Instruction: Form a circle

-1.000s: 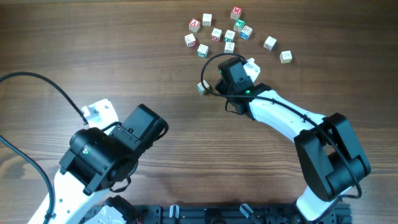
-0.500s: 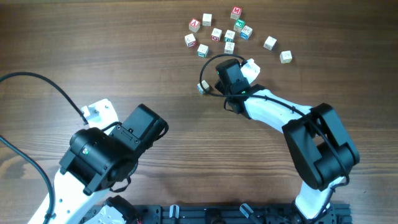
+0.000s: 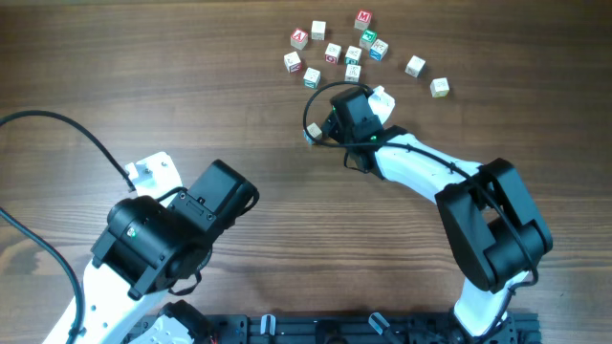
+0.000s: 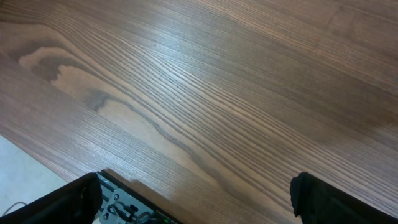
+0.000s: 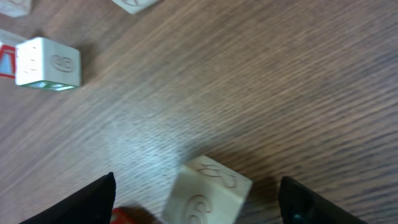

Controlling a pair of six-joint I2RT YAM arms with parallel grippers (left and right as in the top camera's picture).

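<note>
Wood table (image 3: 143, 76). My left gripper (image 4: 199, 196) is wide, over bare wood. My right gripper (image 5: 196, 182) is wide, one cube (image 5: 208, 190) between the fingers, untouched. Other cubes (image 3: 332, 52) lie scattered just beyond, no circle yet.

No closed ring is formed. About a dozen small pale wooden alphabet cubes (image 3: 333, 53) are scattered in a loose cluster on the surface (image 3: 191, 96), several showing red, green or blue letter faces. Two cubes, with engraved faces, are set apart from them, flat on the wood and turned askew to the grain.
</note>
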